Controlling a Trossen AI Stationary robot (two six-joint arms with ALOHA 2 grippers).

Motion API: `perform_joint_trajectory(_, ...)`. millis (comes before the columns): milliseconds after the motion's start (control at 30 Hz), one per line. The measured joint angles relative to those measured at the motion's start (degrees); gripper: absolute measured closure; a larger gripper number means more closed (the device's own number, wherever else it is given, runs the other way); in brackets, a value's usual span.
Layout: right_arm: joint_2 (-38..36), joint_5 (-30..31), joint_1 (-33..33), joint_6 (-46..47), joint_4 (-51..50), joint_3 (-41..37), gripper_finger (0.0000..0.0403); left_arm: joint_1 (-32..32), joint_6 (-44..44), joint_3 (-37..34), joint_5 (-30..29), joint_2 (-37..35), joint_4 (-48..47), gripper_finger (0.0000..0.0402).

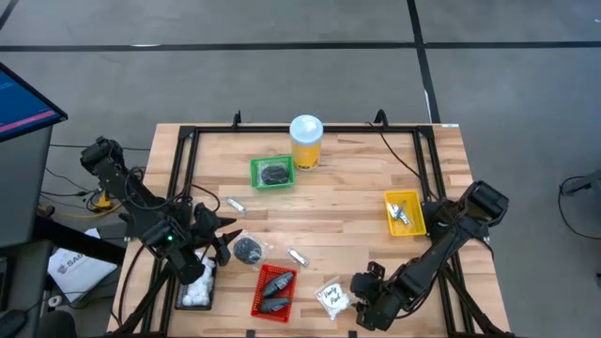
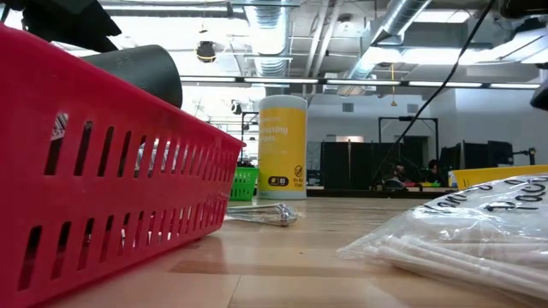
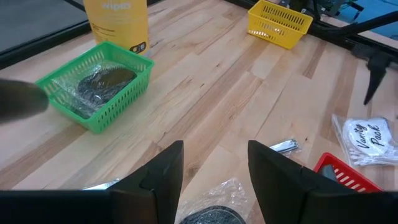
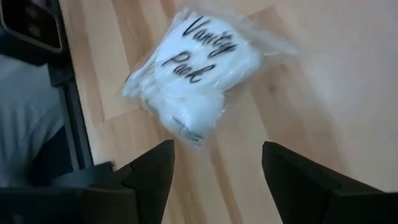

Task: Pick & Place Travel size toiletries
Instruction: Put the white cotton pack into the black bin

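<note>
A white sachet printed "Vanity Pack" lies flat on the table near its front edge. My right gripper hangs open just short of it, tilted down, both fingers clear of it; in the high view the gripper is right of the sachet. My left gripper is open above a dark round puck in clear wrap, which lies on the wood. Silvery tubes lie loose on the table.
A red tray with dark bottles stands left of the sachet. There is a black tray with white items at front left, a green tray with a dark item and a yellow jar at the back, and a yellow tray at right.
</note>
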Motion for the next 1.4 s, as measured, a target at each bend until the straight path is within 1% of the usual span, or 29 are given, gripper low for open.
perform_joint_trajectory(67,1.7,-2.2,-0.3,-1.2,3.2,0.1,0.0177,0.0,0.0,0.0,0.0,0.0,0.1,0.0234)
perform_joint_trajectory(133,2.7,-3.6,-0.6,-3.2,4.2,0.0,0.0180,0.0,0.0,0.0,0.0,0.0,0.1,0.0234)
perform_joint_trajectory(200,3.3,-3.9,-1.0,-4.0,6.6,0.2,0.0183,0.0,0.0,0.0,0.0,0.0,0.2,0.0234)
perform_joint_trajectory(533,3.9,-4.2,-1.8,-5.0,5.6,0.1,0.0199,0.0,0.0,0.0,0.0,0.0,0.6,0.0234)
perform_joint_trajectory(700,3.9,-4.0,-2.0,-5.7,5.4,0.1,0.0217,0.0,0.0,0.0,0.0,0.0,0.6,0.0234)
perform_joint_trajectory(867,3.9,-3.9,-2.0,-5.9,5.4,0.1,0.0248,0.0,0.0,0.0,0.0,0.0,0.6,0.0234)
perform_joint_trajectory(1000,3.9,-3.9,-2.0,-6.4,5.4,0.1,0.0284,0.0,0.0,0.0,0.0,0.0,0.6,0.0234)
perform_joint_trajectory(1100,3.9,-4.1,-2.0,-6.4,5.0,0.1,0.0326,0.0,0.0,0.0,0.0,0.0,0.6,0.0234)
perform_joint_trajectory(1200,3.9,-4.1,-2.0,-6.8,4.5,0.1,0.0383,0.0,0.0,0.0,0.0,0.0,0.6,0.0234)
perform_joint_trajectory(1233,3.9,-4.3,-2.0,-7.3,4.3,0.1,0.0392,0.0,0.0,0.0,0.0,0.0,0.6,0.0234)
perform_joint_trajectory(1400,3.9,-4.8,-2.0,-8.0,4.2,0.1,0.0401,0.0,0.0,0.0,0.0,0.0,0.6,0.0234)
